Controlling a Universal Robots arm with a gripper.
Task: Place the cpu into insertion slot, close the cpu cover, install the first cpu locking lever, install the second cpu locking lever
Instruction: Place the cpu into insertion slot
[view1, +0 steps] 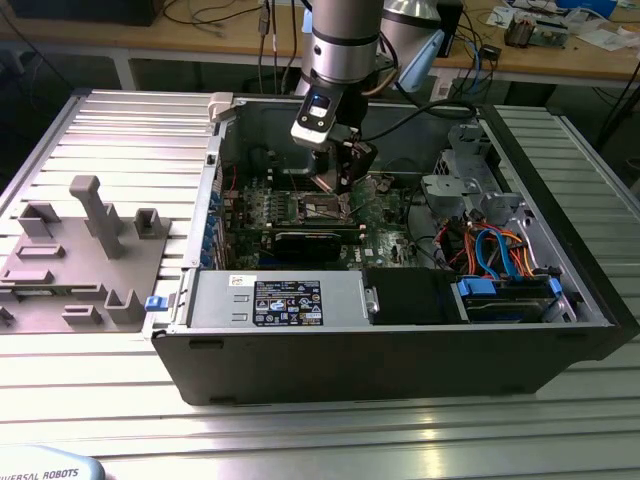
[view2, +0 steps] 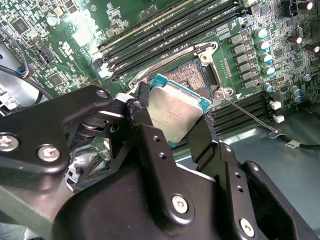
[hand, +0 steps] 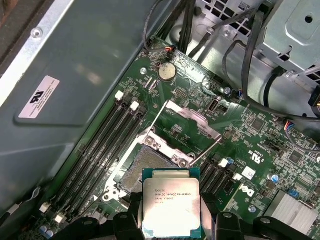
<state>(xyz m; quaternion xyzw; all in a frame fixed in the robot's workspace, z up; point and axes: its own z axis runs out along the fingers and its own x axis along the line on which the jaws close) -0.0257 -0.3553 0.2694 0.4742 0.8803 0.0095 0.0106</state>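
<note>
Over green motherboard (hand: 252, 147), end effector (view2: 172, 126) grips cpu (hand: 171, 199).

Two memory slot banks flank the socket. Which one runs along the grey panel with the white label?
The bank of long black slots lying right beside that panel; the other bank sits across the insertion slot from it, toward the finned heatsink.

One cpu (hand: 171, 200), one insertion slot (hand: 142, 162), one cpu cover (hand: 194, 117)

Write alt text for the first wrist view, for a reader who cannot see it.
The end effector holds the cpu by its edges, close to the open insertion slot on a green motherboard, not yet seated. The cpu cover is swung open.
</note>
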